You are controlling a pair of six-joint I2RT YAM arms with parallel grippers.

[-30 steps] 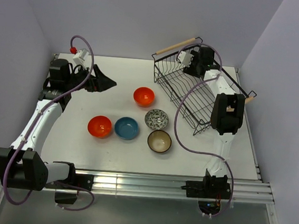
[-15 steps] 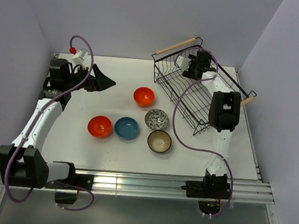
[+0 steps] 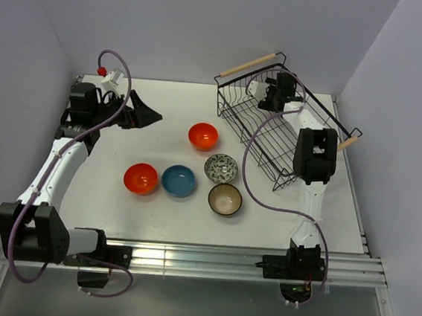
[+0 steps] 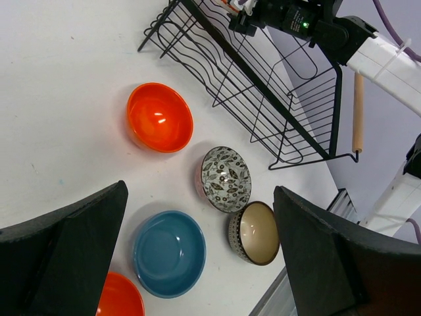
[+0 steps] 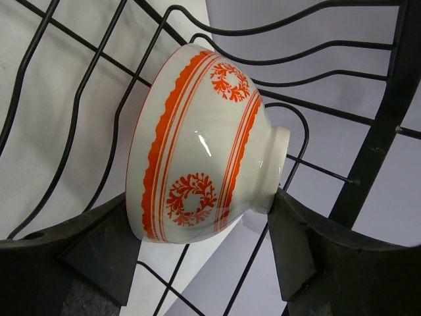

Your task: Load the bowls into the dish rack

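The left arm reaches along the left side of the desk (image 3: 175, 98). Its left claw (image 3: 146, 114) hovers at about 10 o'clock of the desk, fingers wide apart and holding nothing, pointing toward 3 o'clock.

Five bowls sit upright on the desk near its middle. One plain orange bowl (image 3: 141, 178) lies toward 8 o'clock. The blue bowl (image 3: 178, 180) is just beside it at its 3 o'clock. The second plain orange bowl (image 3: 203, 136) stands alone at 12 o'clock of the blue one, well apart from it. The grey-and-white patterned bowl (image 3: 221, 167) is at 2 o'clock of the blue bowl. The dark brown bowl (image 3: 225, 199) with a beige inside sits close against the patterned one at its 6 o'clock.

The dish rack (image 3: 269, 137) takes up the 1 to 2 o'clock corner, set at a slant, with a wooden handle (image 3: 251, 64) at its far end and another (image 3: 351, 140) at its right end.

The right arm reaches over the rack, and the right claw (image 3: 264, 90) is at the rack's far end, clamped on the orange-and-white patterned bowl (image 5: 197, 145). That bowl is turned on its side, one finger at the rim and the other at the foot, with rack wires close behind it. Whether it touches them cannot be told.
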